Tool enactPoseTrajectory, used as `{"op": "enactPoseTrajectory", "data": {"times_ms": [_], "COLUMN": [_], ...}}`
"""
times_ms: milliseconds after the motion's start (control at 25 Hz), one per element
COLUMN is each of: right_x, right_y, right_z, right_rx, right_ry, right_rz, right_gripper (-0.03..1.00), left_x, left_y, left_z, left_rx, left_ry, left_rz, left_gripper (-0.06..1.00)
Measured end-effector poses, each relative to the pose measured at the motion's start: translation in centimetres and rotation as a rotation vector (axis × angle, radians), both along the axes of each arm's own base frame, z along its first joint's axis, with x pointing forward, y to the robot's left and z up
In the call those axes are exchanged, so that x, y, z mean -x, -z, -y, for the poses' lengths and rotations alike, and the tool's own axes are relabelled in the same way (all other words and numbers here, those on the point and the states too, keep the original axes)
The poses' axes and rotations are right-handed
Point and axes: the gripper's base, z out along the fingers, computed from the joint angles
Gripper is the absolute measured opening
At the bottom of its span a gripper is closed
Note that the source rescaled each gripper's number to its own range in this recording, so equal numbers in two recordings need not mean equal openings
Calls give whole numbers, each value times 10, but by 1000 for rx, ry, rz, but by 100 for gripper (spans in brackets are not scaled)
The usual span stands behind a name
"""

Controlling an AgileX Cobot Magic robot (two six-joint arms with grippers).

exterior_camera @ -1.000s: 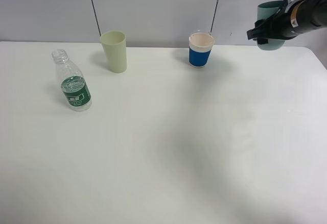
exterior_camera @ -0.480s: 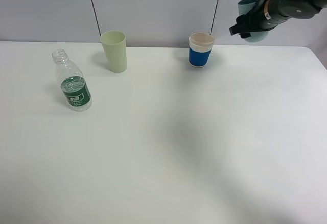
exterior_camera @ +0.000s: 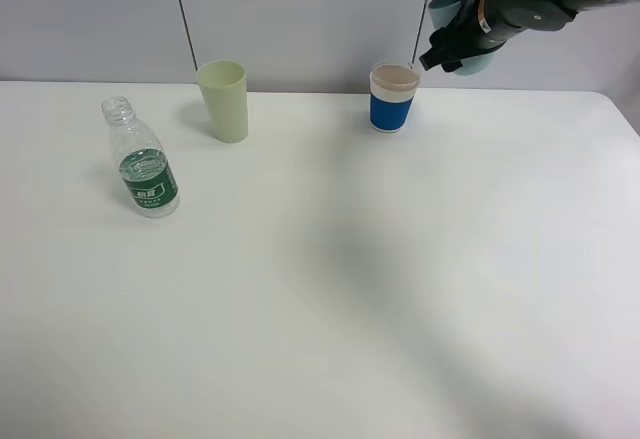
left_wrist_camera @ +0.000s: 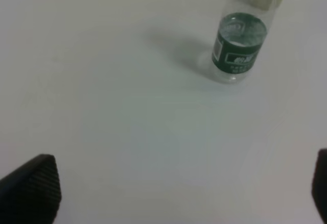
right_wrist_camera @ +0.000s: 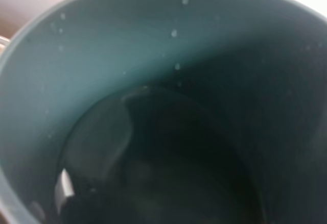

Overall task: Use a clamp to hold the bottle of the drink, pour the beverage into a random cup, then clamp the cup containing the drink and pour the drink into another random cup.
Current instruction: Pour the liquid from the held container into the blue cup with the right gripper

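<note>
The clear bottle (exterior_camera: 142, 164) with a green label stands uncapped at the table's left, also seen as the bottle (left_wrist_camera: 240, 45) in the left wrist view. My left gripper (left_wrist_camera: 176, 185) hovers open some way from it, holding nothing, and is out of the high view. My right gripper (exterior_camera: 455, 44) is shut on a teal cup (exterior_camera: 444, 5), held tilted in the air just up and right of the blue cup (exterior_camera: 393, 97). The teal cup (right_wrist_camera: 163, 106) fills the right wrist view, with dark liquid at its bottom and drops on its inner wall. A light green cup (exterior_camera: 223, 99) stands at the back left.
The white table (exterior_camera: 330, 289) ends at a grey panelled wall (exterior_camera: 300, 9) right behind the cups. The light green cup is a short way behind and right of the bottle.
My right arm has carried the teal cup leftward from the far right, ending beside the blue cup's rim. The bottle and both standing cups have not moved.
</note>
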Motion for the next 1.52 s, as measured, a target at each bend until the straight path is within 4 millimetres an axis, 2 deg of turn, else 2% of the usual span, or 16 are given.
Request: {"op": "enactPoseTrajectory", "data": {"times_ms": [280, 880, 1520], "right_x": [-9, -8, -8], "right_y": [3, 6, 5], "right_z": [-3, -13, -14], "right_rx": [32, 67, 125], "right_ry": [-11, -47, -58], "right_rz": [2, 2, 7], "right_gripper": [0, 0, 0], "left_x": [0, 0, 0], "left_y": [0, 0, 0], "left_z": [0, 0, 0], "left_rx": [0, 0, 0], "left_ry": [0, 0, 0], "left_rz": [0, 0, 0], "left_gripper": [100, 100, 100]}}
